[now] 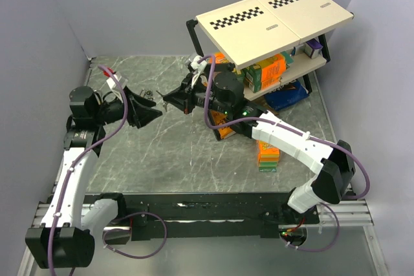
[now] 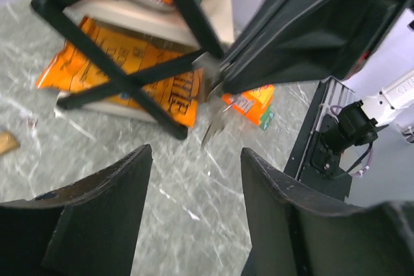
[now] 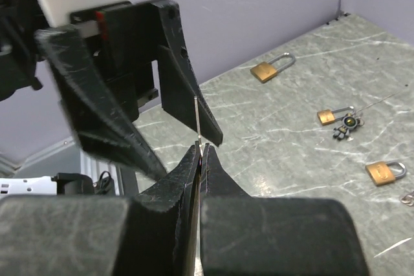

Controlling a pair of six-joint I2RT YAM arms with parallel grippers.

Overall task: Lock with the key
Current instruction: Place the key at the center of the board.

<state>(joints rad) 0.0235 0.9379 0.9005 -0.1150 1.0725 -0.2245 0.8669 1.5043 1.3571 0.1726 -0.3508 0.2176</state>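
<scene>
Right tool [image 3: 200,150] is closed on the key [image 3: 196,117], whose blade shows edge-on. The key is held above the bench [image 3: 284,159] and points left at the left tool [image 2: 197,159]. Left tool is open, nothing between its jaws, and faces the key at close range. Loose on the bench, far left, are a padlock [image 3: 268,69], a second padlock [image 3: 328,117] and a third padlock [image 3: 380,172], all apart.

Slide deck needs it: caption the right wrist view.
Right gripper shut on a thin key, facing the open left gripper; three padlocks beyond.
</scene>
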